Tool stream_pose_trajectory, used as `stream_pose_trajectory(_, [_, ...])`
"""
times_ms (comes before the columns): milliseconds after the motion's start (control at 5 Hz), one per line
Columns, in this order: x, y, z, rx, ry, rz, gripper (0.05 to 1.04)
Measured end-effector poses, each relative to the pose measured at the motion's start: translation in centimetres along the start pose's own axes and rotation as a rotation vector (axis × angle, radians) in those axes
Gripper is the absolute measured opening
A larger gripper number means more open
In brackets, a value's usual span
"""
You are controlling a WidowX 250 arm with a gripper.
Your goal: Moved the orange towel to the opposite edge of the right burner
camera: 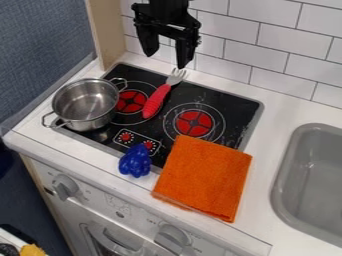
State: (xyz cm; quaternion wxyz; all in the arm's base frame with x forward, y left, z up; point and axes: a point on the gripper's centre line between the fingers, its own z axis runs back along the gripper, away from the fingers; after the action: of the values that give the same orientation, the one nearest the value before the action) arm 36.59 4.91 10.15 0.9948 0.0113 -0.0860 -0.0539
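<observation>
Orange towel (204, 177): lies flat at 5 to 6 o'clock from the right burner (194, 123), its top corner over the ring; 12 o'clock is the top of your view. Your likely target is the far side.
Blue toy (135, 161): sits at 7 to 8, just beside the towel, so lift before you drag.
Pot (85, 106): stands at 9, partly over the left burner (131, 101), probably out of your way.
Fork (156, 101): lies between the burners at 10, tines toward the wall.
Gripper (165, 59): hangs at 11, fingers well apart, holding nothing, apparently ready for your pinch.
</observation>
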Motion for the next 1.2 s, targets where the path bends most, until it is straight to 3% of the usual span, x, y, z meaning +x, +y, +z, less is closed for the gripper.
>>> stream_pose_trajectory(200, [-0.5,-0.2,-1.1,-0.012,0.032,0.004,1.000])
stream_pose_trajectory(400, [-2.8,-2.8,-2.6,-0.055,0.082,-0.020,1.000])
stream_pose_trajectory(600, [-5.1,-6.7,-1.6,-0.030,0.065,-0.096,1.000])
stream_pose_trajectory(800, [-8.5,-10.1,-3.0,-0.005,0.122,-0.172,1.000])
stream_pose_trajectory(1200, [-11.1,-12.1,-7.0,0.024,0.263,-0.142,1.000])
